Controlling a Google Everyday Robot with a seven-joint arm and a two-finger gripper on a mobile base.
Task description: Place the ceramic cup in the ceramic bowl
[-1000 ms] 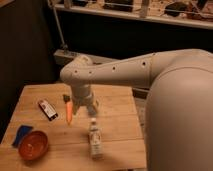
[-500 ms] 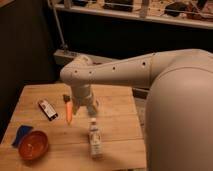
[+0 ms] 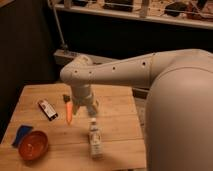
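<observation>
The ceramic bowl [image 3: 33,144] is orange-red and glossy and sits on the wooden table [image 3: 115,120] near its front left corner. The light-blue ceramic cup does not show in the camera view; it is hidden or out of view. My gripper [image 3: 81,109] hangs from the white arm [image 3: 115,72] over the middle of the table, to the right of and behind the bowl, well apart from it. An orange pointed piece [image 3: 68,111] shows at the gripper's left side.
A flat dark-blue piece [image 3: 21,134] lies just behind the bowl. A small red, white and black packet [image 3: 47,109] lies at the left. A clear small bottle [image 3: 94,141] stands in front of the gripper. My white body [image 3: 180,120] fills the right.
</observation>
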